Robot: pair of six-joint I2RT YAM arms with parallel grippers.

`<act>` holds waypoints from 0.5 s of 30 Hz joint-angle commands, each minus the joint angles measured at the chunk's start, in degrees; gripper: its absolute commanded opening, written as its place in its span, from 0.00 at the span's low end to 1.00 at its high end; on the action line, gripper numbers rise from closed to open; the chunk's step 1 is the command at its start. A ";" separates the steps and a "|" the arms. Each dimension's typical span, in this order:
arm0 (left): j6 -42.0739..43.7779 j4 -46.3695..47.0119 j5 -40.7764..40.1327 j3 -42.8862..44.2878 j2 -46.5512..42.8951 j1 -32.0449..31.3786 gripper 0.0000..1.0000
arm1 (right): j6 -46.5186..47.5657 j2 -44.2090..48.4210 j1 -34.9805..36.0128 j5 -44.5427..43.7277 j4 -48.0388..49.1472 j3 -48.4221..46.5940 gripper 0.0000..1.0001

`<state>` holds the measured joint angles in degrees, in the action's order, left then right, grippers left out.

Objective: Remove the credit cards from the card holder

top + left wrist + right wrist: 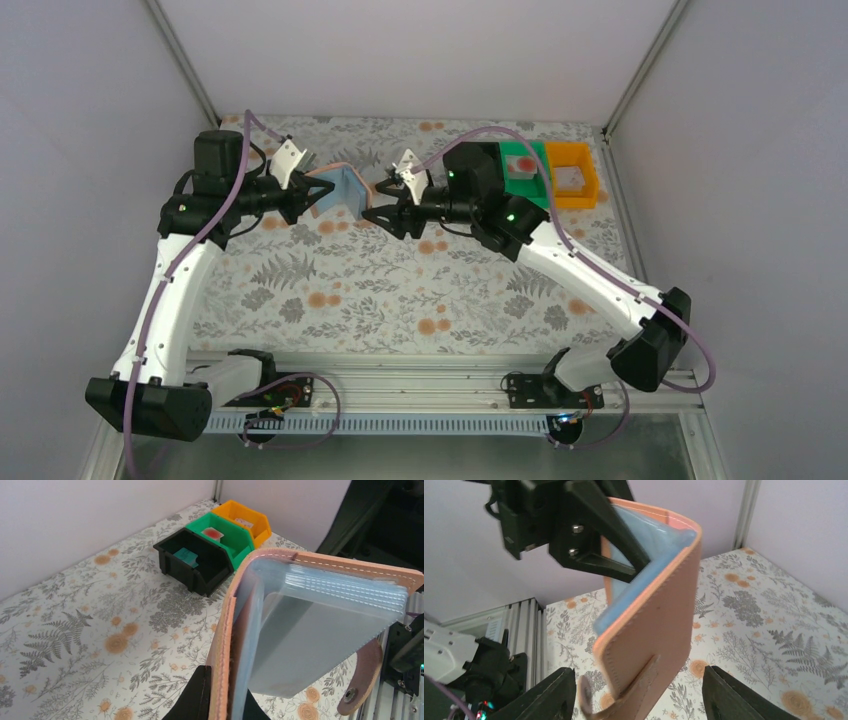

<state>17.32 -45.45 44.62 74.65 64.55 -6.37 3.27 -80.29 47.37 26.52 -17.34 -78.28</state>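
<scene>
Top external view: both arms meet over the far middle of the floral-print tabletop [400, 290], with the card holder [340, 190] lifted between them.
Card holder: soft salmon-tan bifold with pale stitching, light blue inside with clear ribbed pocket slots, spread in a V; a rounded strap with a metal snap [586, 696] hangs from its free panel.
Left gripper [302, 196]: pinched tight on one panel's edge, carrying the holder off the table.
Right gripper [639, 672]: jaws spread wide, one black finger on each side of the free panel's lower end, gripping nothing; contact with the strap cannot be told.
Credit cards: thin, flat rectangles, behind the right arm and away from its fingers. A teal card [186, 556] lies in the black bin [200, 577], a white card with a red mark [212, 532] in the green bin [239, 545], and a whitish card [244, 522] in the orange bin [260, 527].
</scene>
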 commanded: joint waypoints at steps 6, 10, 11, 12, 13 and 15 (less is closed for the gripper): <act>-0.29 1.74 1.84 -0.16 -0.28 -0.05 0.02 | -3.50 -2.33 0.96 -5.31 4.23 -1.58 0.47; -0.93 2.29 1.70 -0.22 -0.03 -0.13 0.02 | -3.25 -1.69 0.96 -5.25 4.35 -0.70 0.36; -0.96 2.30 1.74 -0.20 0.04 -0.25 0.02 | -3.48 -1.70 0.92 -5.63 4.38 -0.72 0.35; -0.96 2.25 1.75 -0.25 0.00 -0.37 0.03 | -3.81 -1.73 0.96 -6.29 4.54 -0.64 0.34; -0.79 2.28 1.90 -0.34 -0.10 -0.54 0.02 | -4.09 -1.72 0.94 -6.67 4.78 -0.54 0.34; -0.46 2.13 2.32 -0.46 -0.19 -0.75 0.02 | -4.21 -1.87 0.93 -7.30 5.26 -0.47 0.35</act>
<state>17.28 -44.99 44.62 74.65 64.55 -6.55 -0.03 -82.56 47.72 21.67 -14.44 -78.30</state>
